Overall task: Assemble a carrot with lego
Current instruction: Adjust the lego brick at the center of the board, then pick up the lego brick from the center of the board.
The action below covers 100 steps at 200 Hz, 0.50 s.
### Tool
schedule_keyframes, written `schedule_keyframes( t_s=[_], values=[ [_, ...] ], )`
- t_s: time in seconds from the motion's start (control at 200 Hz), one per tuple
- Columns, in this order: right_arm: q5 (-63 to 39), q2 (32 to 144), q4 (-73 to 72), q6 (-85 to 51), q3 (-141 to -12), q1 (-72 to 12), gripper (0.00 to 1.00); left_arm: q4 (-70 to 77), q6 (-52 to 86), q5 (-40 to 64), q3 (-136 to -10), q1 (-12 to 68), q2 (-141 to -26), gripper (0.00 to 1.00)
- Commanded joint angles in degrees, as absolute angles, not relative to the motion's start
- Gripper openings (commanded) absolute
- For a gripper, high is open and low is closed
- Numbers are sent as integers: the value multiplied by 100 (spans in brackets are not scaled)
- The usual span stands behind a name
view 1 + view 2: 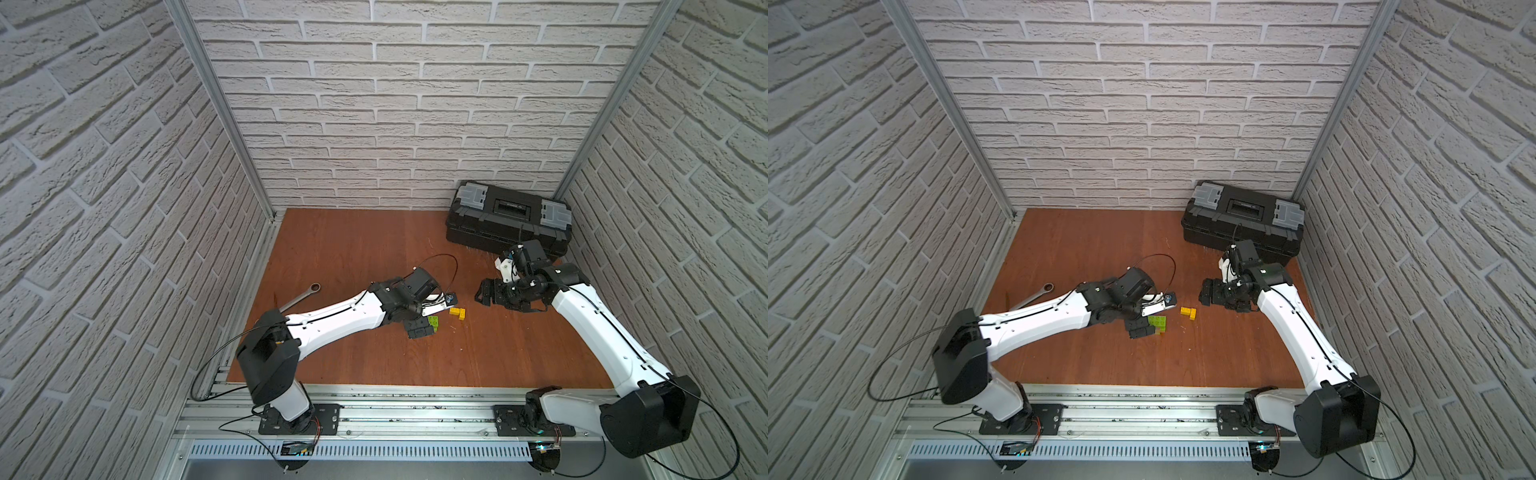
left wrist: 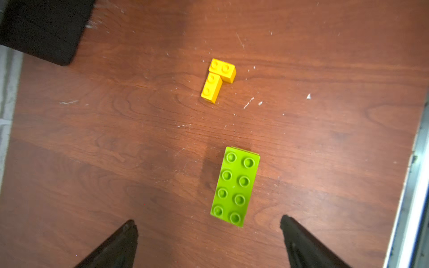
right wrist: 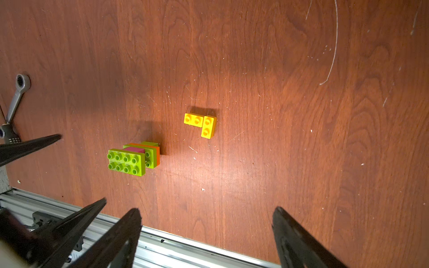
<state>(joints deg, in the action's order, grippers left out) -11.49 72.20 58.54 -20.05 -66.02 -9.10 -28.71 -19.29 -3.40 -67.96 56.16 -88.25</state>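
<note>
Our left gripper (image 2: pixel 207 220) hangs low over the bench (image 3: pixel 278 116) with its jaws spread wide and nothing between them. The near end of the carrot (image 2: pixel 235 185) sits just in front of the tips, untouched. Our right gripper (image 3: pixel 207 210) is likewise parted and empty, hovering farther off on the other side of the lego. The carrot stands studs up on the bench, and the two yellow bricks (image 3: pixel 200 124) lie near it, touching each other in an L and not yet fitted on top. We judge all of it light, stiff and hard, with smooth walls that could slip under a weak pinch. The stud joints would likely pop if we levered one layer against another. So we would clamp the carrot across its long flat sides, low enough to span several layers, and take each yellow brick across its narrow width. The left wrist view gives us only the top lime green face with its eight studs. The right wrist view shows what that hides: the pink and orange layers, a lower green brick stepping out to one side, and the wrench (image 3: pixel 19 92) beyond. The top views show the toolbox (image 1: pixel 507 218) in the far corner.
</note>
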Motion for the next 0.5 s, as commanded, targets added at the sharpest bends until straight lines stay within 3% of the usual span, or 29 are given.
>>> schedule_keyframes(
  t_s=[0.0, 0.185, 0.34, 0.495],
  values=[
    [-1302, 7433, 5813, -1934, -6701, -896, 84, -2430, -1331, -554, -6554, 5660, -7986, 98],
    [-1370, 8081, 5330, -2317, -6542, -1141, 68, -1442, -934, -30, -5944, 5637, -6761, 98],
    [-1226, 8768, 4846, -2476, -6401, -1588, 54, -847, 466, -1382, -5807, 5370, -6499, 98],
    [-1011, 9253, 4606, -2505, -6324, -1851, 42, -1905, 2109, -1697, -6452, 4845, -6749, 98]
  ],
)
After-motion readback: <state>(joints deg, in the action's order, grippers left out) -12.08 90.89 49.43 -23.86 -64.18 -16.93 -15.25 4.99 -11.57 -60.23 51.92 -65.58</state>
